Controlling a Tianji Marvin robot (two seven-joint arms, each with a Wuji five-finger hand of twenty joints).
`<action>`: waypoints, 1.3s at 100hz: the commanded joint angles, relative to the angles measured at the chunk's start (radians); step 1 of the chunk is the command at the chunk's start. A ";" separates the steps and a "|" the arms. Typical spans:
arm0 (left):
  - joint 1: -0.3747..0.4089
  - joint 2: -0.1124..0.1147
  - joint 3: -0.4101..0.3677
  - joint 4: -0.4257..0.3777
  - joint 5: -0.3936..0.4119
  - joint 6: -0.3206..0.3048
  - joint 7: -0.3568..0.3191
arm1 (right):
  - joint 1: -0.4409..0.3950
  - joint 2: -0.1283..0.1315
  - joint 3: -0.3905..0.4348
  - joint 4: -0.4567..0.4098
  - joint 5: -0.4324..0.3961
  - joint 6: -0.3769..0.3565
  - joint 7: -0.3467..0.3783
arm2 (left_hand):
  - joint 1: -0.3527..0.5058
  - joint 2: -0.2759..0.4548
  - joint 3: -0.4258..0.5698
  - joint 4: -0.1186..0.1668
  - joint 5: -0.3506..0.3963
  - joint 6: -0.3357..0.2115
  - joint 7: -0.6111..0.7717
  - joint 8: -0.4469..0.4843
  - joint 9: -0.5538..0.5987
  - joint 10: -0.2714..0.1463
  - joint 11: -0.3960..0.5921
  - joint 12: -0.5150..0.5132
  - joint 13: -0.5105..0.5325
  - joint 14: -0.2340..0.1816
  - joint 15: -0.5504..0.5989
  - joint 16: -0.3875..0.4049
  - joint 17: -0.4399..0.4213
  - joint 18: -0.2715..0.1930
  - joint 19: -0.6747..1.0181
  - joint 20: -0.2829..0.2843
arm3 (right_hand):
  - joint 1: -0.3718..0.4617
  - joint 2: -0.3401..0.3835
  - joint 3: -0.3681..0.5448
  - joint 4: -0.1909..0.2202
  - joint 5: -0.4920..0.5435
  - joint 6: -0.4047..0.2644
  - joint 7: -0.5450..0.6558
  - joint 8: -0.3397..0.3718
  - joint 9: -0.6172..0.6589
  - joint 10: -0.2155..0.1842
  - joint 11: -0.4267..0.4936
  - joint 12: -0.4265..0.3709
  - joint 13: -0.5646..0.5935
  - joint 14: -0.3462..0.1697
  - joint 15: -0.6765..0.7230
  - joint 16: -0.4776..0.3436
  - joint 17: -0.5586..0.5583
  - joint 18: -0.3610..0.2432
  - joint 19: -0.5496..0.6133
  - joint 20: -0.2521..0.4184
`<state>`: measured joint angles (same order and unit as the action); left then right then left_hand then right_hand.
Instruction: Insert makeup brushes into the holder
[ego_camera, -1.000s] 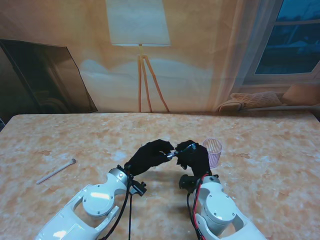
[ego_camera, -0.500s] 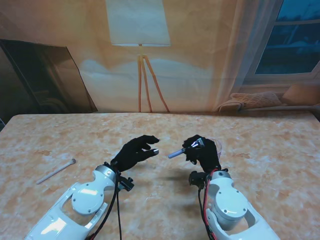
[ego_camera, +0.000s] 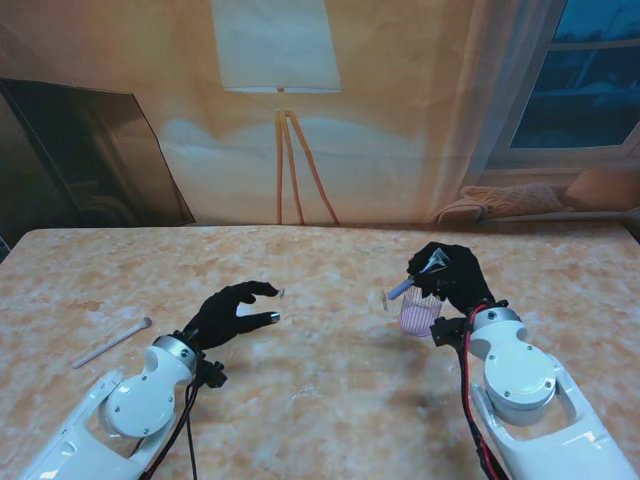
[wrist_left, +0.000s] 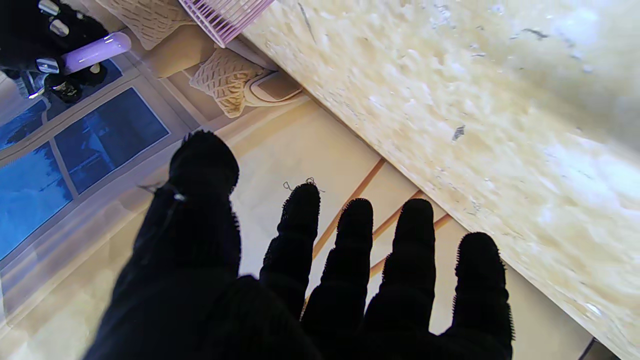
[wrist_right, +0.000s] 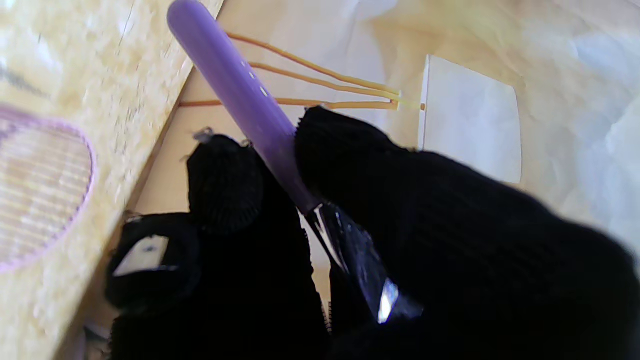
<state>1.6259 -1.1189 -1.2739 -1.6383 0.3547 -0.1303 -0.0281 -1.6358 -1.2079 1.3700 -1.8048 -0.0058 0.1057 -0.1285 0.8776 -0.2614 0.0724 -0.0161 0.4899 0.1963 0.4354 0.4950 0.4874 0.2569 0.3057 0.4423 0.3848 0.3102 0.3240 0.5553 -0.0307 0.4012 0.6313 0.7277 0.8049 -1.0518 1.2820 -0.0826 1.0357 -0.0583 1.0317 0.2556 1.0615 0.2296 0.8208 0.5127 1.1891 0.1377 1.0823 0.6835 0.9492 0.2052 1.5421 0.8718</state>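
1. Stand view: the right hand (ego_camera: 450, 275), in a black glove, is closed around a purple brush (ego_camera: 403, 288). The handle sticks out toward the left, and the silver ferrule is tucked among the fingers. The hand is over the pink holder (ego_camera: 419, 312), which stands upright on the table (ego_camera: 330, 390) right of centre. The brush is held above the holder's rim, tilted, not inside it. The left hand (ego_camera: 232, 312) is well apart to the left, empty, with its fingers spread and slightly curled above the table. A second brush (ego_camera: 112, 342) with a pale handle lies flat on the table far left, nearer to me than the left hand's fingertips and clear of both hands.

2. Left wrist view: the left hand (wrist_left: 280, 280) shows thumb and four fingers (wrist_left: 415, 250) apart, with nothing between them. Past the fingers, the holder (wrist_left: 225, 17) edge and the right hand (wrist_left: 35, 35) with the brush (wrist_left: 95, 50) are seen at the picture's far corner.

3. Right wrist view: the right hand (wrist_right: 400, 240) pinches the brush (wrist_right: 240, 95) between thumb and fingers (wrist_right: 225, 185). The purple handle points away from the palm, and the ferrule is in the grip. The holder (wrist_right: 40, 200) mouth shows blurred, beside the hand.
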 joint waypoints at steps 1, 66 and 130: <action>0.011 0.003 -0.002 0.005 0.008 0.007 -0.013 | 0.015 0.012 0.017 0.001 0.002 0.007 0.014 | 0.006 0.019 -0.027 0.006 -0.004 -0.027 -0.020 0.010 -0.029 -0.027 -0.014 -0.008 -0.025 -0.029 -0.023 -0.018 -0.019 -0.016 -0.015 -0.020 | 0.060 -0.021 0.071 0.053 0.042 -0.007 0.018 0.024 0.028 -0.024 0.030 0.202 0.004 0.103 0.038 0.025 0.037 -0.077 0.033 0.027; 0.028 0.004 -0.010 -0.004 0.006 0.036 -0.022 | 0.175 0.047 0.006 0.211 -0.232 0.036 0.099 | -0.004 0.030 -0.052 0.006 -0.012 -0.046 -0.029 0.020 -0.030 -0.037 -0.026 -0.008 -0.023 -0.027 -0.035 -0.017 -0.017 -0.017 -0.035 -0.009 | 0.050 0.002 0.062 0.052 0.037 -0.017 0.007 0.048 0.018 -0.039 0.019 0.222 -0.029 0.111 0.071 0.035 -0.002 -0.118 0.075 0.046; 0.018 0.009 -0.013 -0.001 0.020 0.033 -0.042 | 0.238 0.052 -0.070 0.317 -0.309 0.006 0.094 | -0.006 0.036 -0.068 0.006 -0.014 -0.048 -0.033 0.023 -0.030 -0.039 -0.027 -0.007 -0.021 -0.027 -0.036 -0.017 -0.005 -0.017 -0.042 0.000 | 0.024 0.063 -0.007 0.035 -0.007 -0.044 0.022 0.049 -0.061 -0.087 0.009 0.180 -0.126 0.100 0.048 -0.009 -0.106 -0.157 0.057 0.007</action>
<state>1.6433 -1.1087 -1.2874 -1.6402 0.3765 -0.1005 -0.0571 -1.3939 -1.1537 1.3018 -1.4876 -0.3075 0.1138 -0.0556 0.8776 -0.2600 0.0349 -0.0162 0.4899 0.1741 0.4245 0.5090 0.4869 0.2436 0.2932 0.4380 0.3852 0.3098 0.3001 0.5550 -0.0297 0.4012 0.6082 0.7267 0.8049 -1.0093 1.2607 -0.0722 1.0233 -0.0796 1.0246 0.2904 1.0245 0.1996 0.8092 0.5127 1.0871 0.1524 1.1192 0.6945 0.8508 0.1972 1.5730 0.8939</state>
